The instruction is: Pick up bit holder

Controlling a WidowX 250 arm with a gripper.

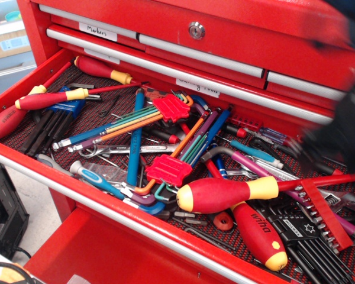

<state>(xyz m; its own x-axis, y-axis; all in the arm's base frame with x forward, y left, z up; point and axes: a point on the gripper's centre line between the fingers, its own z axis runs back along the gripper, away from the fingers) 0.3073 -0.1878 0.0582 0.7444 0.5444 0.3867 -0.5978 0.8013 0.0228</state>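
Note:
The bit holder (326, 214) is a long narrow red strip with a row of short silver bits. It lies slanted at the right end of the open red drawer (106, 208), on top of black hex keys. My gripper (338, 139) is a dark motion-blurred mass at the right edge, above and slightly behind the bit holder. Its fingers are too blurred to tell whether they are open or shut. It does not touch the bit holder.
The drawer is crowded: two red clips with fanned coloured hex keys (171, 109) (168, 168), red-and-yellow screwdrivers (228, 193) (259, 235), a black key rack with a star (296, 228), blue hex key set (65, 109). Closed drawers (195, 29) rise behind.

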